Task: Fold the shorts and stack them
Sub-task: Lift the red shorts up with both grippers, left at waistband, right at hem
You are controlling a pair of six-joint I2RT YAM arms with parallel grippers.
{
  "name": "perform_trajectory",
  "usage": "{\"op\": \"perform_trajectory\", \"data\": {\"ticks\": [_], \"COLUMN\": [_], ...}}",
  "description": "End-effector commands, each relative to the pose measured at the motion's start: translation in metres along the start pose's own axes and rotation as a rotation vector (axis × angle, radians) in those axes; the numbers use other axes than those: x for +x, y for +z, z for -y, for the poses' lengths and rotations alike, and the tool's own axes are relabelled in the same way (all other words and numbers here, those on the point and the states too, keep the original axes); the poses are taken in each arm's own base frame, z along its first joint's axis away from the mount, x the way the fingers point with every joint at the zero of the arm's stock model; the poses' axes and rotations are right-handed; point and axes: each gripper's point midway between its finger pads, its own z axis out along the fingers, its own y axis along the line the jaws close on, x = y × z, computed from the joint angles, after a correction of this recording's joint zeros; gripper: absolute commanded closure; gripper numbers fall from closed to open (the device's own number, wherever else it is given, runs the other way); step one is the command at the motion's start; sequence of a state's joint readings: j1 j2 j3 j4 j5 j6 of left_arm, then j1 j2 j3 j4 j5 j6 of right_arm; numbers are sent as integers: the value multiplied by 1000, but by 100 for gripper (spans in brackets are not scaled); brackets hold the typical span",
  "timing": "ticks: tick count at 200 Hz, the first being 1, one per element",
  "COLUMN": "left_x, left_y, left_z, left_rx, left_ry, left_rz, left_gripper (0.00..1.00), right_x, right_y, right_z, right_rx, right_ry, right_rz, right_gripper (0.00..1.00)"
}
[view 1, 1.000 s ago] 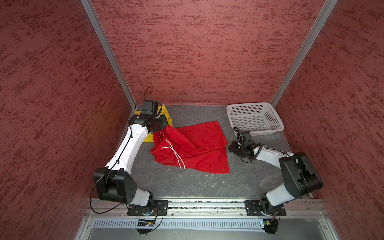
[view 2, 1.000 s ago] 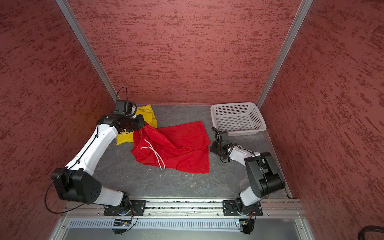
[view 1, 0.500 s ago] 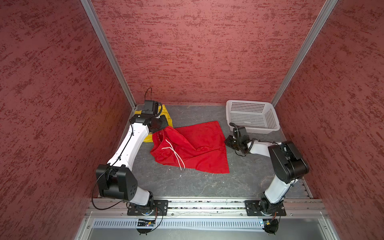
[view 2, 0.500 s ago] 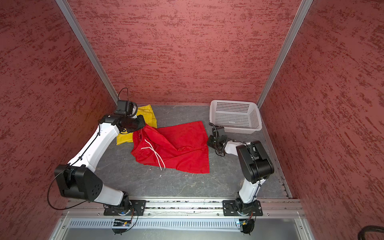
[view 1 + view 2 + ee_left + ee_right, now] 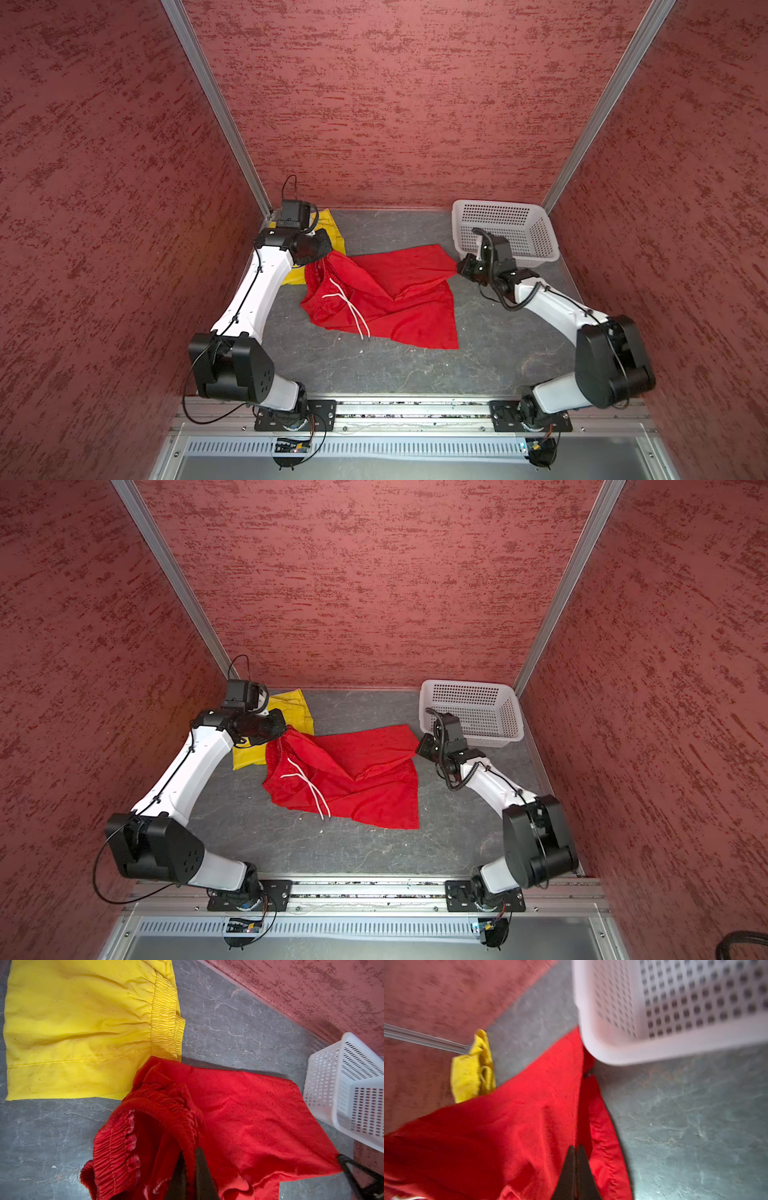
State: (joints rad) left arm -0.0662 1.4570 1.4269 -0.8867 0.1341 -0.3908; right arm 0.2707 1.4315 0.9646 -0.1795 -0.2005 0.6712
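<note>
Left fingers [image 5: 202, 1176], right fingers [image 5: 584, 1174] both clamped on single red shorts [image 5: 407, 291]; one yellow shorts [image 5: 72, 1022].

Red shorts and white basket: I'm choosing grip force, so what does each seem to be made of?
Red shorts: apparently thin woven cloth, matte with a slight sheen; it drapes in soft creases and gathers at the elastic waistband. White basket: seemingly rigid moulded plastic, smooth and slightly glossy; its walls keep shape and carry regular rows of holes.

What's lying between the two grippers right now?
Only the red shorts, waistband in the left gripper, leg corner in the right gripper; both top views show it.
</note>
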Motion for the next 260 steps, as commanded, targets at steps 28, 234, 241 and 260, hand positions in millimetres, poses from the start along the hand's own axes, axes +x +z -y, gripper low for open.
{"op": "perform_trajectory", "data": {"ticks": [28,234,241,260], "left_x": [-31,-34,-35,-38], "left_y": [-88,-269,-257,-212], "left_z": [47,223,215,189], "left_rx": [207,639,589,425], "left_ry": [-11,191,188,197], "left_rz": [151,429,444,482], "left_gripper": [100,100,100,100], "right_x": [-96,-272,-273,-283], "right_y": [-128,-305,-280,-209], "right_z": [-62,-119,-115,-103], "right_rx": [-17,101,88,78], "right_ry": [-88,-94,-87,-65], "right_rz": [292,778,730,598], "right_gripper": [100,100,100,100]}}
